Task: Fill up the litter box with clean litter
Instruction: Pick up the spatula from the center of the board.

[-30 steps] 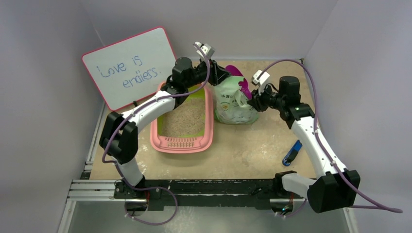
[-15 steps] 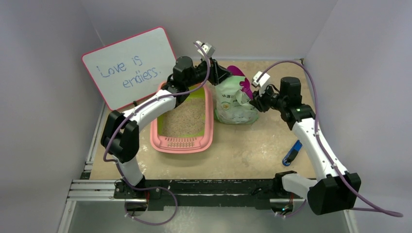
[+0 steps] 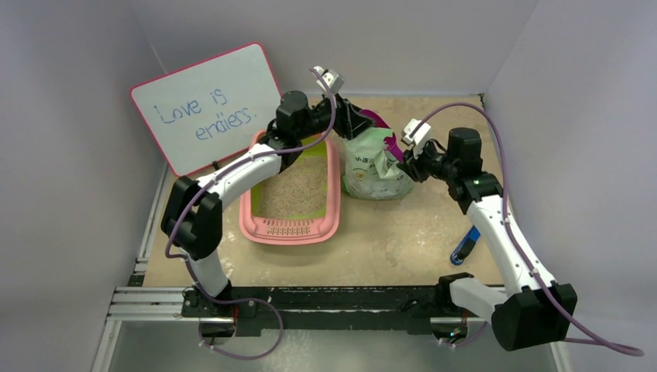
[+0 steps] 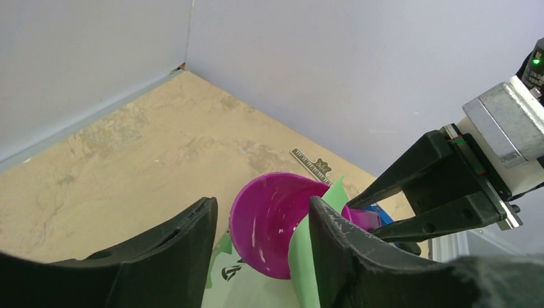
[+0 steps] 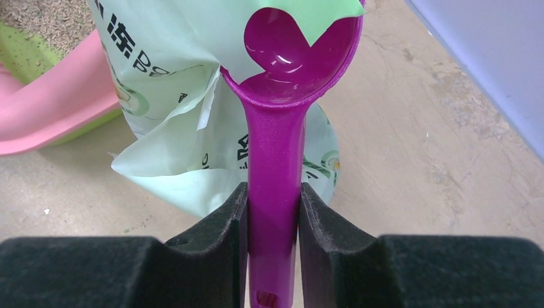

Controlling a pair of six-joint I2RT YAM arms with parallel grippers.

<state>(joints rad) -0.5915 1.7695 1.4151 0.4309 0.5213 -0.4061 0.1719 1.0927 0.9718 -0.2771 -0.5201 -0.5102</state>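
**Q:** Two pincers, what state?
**A:** My right pincer [image 5: 272, 192] is clamped on the handle of the magenta scoop [image 5: 274, 128]. My left pincer [image 4: 262, 206] is apart. Its fingers sit around the bag's top flap and the scoop bowl, pinching nothing.

**Q:** Task things, where?
**A:** The litter box [image 3: 335, 203] is left of centre, towards the far side. It's just left of the pale green bag [image 5: 167, 83]; I can't tell if they touch. Beige granules [image 3: 294, 190] cover its floor. I can't see any clean litter: the bag's inside is hidden and the scoop bowl looks empty.

**Q:** Step?
**A:** My guess is getting the scoop into the bag mouth. The bowl is at the opening with a flap edge lying across it. No green granules in the box, so filling hasn't started.

**Q:** Next move?
**A:** Likely my left closes on the flap and holds the mouth wide. My right then lets go of the scoop handle and regrips it. After that, lift level and swing left over the box.
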